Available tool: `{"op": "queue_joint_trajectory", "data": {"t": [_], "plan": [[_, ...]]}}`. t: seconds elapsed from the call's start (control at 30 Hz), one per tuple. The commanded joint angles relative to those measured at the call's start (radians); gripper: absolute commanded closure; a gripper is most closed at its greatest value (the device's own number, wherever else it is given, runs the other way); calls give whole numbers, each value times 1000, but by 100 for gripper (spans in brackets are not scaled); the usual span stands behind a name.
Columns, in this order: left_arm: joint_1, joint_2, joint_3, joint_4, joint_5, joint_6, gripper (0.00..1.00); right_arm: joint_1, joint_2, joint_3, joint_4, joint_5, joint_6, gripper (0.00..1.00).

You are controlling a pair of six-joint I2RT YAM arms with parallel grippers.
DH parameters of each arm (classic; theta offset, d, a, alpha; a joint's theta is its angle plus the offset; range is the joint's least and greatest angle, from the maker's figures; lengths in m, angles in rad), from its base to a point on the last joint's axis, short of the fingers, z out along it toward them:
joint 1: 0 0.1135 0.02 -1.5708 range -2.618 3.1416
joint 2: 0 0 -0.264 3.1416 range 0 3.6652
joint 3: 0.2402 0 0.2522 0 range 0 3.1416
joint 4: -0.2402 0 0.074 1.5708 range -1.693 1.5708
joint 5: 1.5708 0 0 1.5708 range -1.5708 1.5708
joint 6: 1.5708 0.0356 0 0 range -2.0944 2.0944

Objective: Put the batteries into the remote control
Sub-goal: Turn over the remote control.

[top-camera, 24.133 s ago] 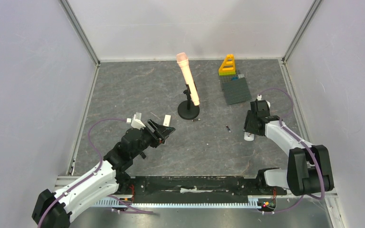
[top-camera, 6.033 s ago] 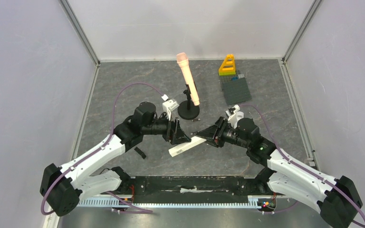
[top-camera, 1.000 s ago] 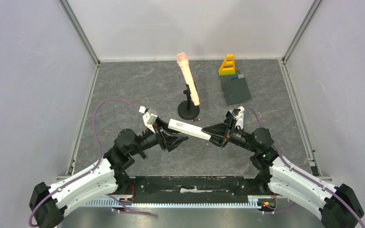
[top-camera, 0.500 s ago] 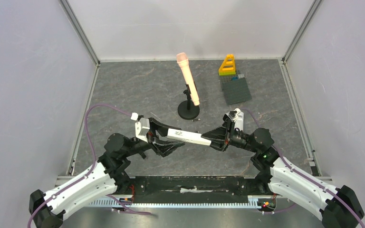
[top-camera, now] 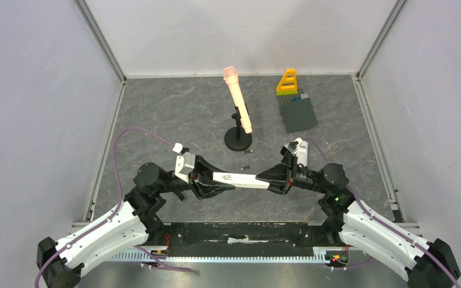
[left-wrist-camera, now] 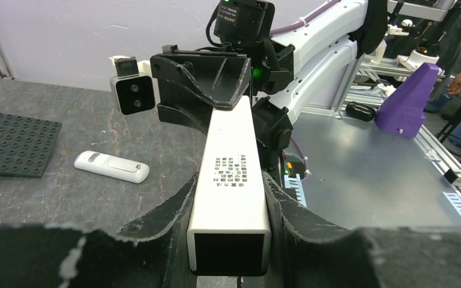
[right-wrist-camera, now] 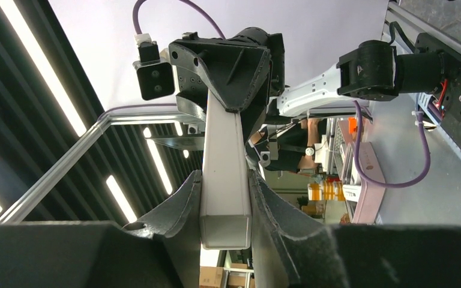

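The remote control (top-camera: 240,179), a long white bar with printed text, hangs level above the table between both arms. My left gripper (top-camera: 216,180) is shut on its left end, fingers pressed on both sides (left-wrist-camera: 229,180). My right gripper (top-camera: 270,179) is shut on the other end (right-wrist-camera: 225,175). The end facing the left wrist camera is a flat black panel (left-wrist-camera: 230,253). Two tiny dark batteries lie on the table behind the remote, one (top-camera: 247,153) near the stand base, one (top-camera: 246,167) closer.
A pink microphone (top-camera: 238,99) leans on a black round stand (top-camera: 238,141) at centre back. A dark studded baseplate (top-camera: 297,113) with a yellow piece (top-camera: 287,83) sits back right. A small white remote-shaped item (left-wrist-camera: 111,167) lies beyond the right arm.
The remote came up and toward the near edge, now level. The left gripper's jaws, wide before, have closed on its left end. The right gripper has closed on its right end.
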Motion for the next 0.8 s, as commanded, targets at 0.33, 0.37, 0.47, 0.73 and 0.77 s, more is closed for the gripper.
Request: {"op": "queue_joint_trajectory", "data": {"t": [0.33,0.37,0.47,0.73,0.77], "plan": [[2,-31,-29,167,19,-46,61,1,-13,-10,143,34,50,98],[2,-28,-32,185,15,-60,60,1,-12,-10,146,35,50,99],[2,-17,-39,231,10,-82,57,1,-14,-16,162,36,56,99],[3,-13,-49,260,-5,-101,49,1,-13,-27,186,38,70,99],[2,-13,-47,259,-4,-102,50,1,-12,-27,187,37,69,99]]}}
